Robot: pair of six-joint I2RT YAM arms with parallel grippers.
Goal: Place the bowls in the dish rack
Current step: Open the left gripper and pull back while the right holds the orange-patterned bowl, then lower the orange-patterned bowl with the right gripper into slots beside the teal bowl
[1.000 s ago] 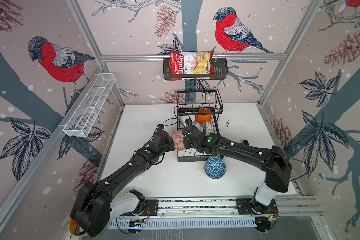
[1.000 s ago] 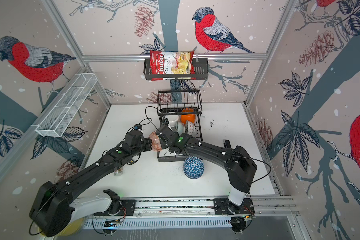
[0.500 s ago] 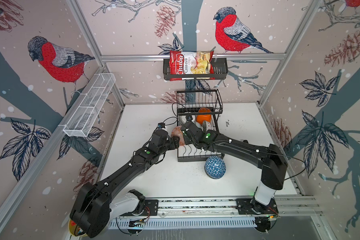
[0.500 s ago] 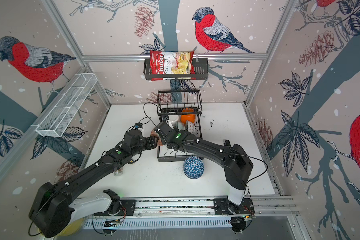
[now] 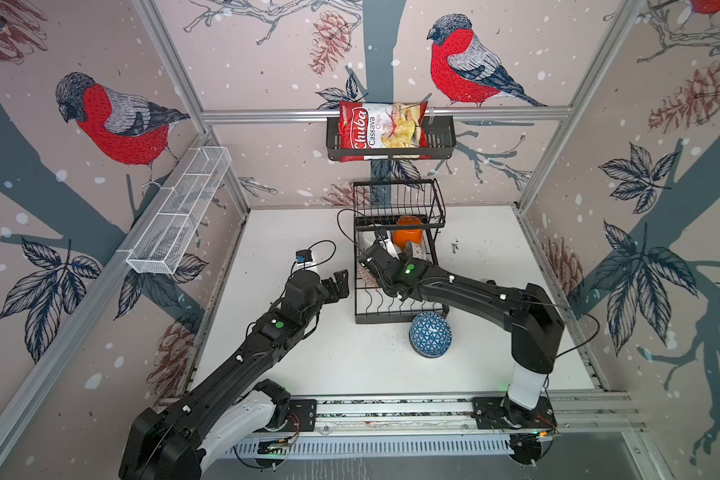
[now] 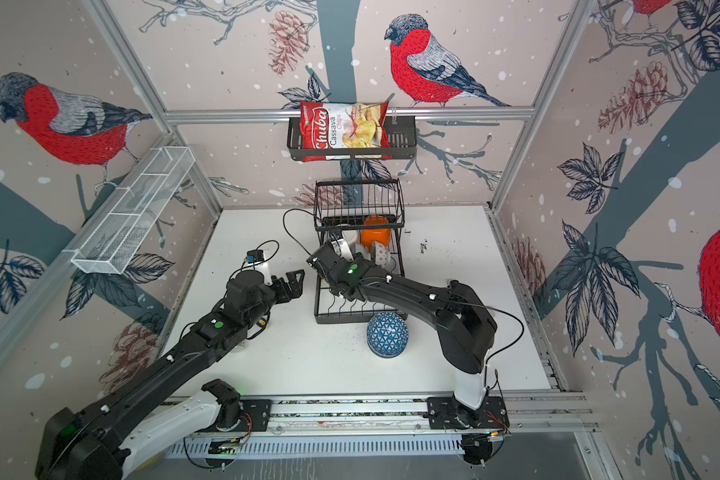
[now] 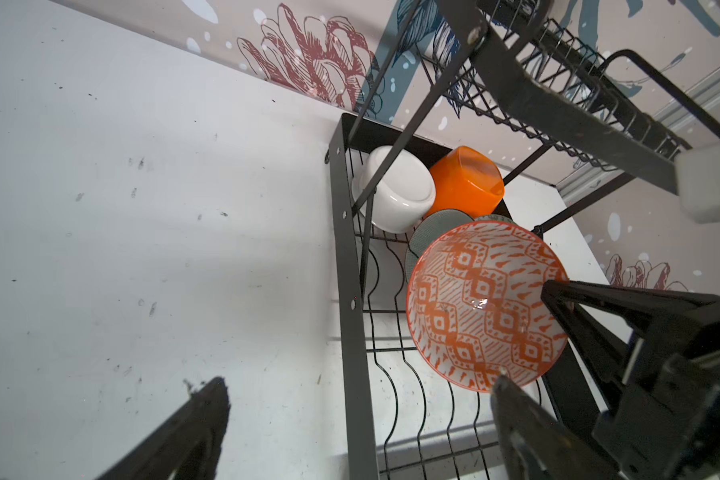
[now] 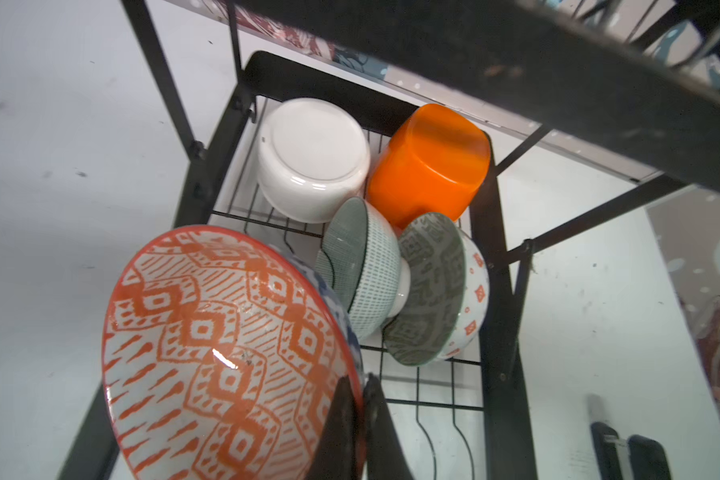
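The black wire dish rack (image 5: 391,319) (image 6: 341,320) stands mid-table. My right gripper (image 8: 362,382) (image 5: 368,270) is shut on the rim of an orange-and-white patterned bowl (image 8: 225,345) (image 7: 487,307), holding it on edge over the rack's left dividers. Behind it in the rack sit a white bowl (image 8: 312,158), an orange plastic bowl (image 8: 429,166) and two green-patterned bowls (image 8: 366,266) (image 8: 437,291). My left gripper (image 5: 339,284) (image 7: 356,384) is open and empty, just left of the rack. A blue patterned bowl (image 5: 430,335) (image 6: 387,334) lies upside down on the table by the rack's front right corner.
The rack's raised basket tier (image 5: 398,203) hangs over the back bowls, just beyond my right wrist. A black wall basket with a chips bag (image 5: 383,133) hangs on the back wall. A white mesh shelf (image 5: 175,216) runs along the left wall.
My left gripper has opened, let go of the orange-patterned bowl and drawn back to the left. The right gripper keeps the bowl and has carried it a little deeper over the rack.
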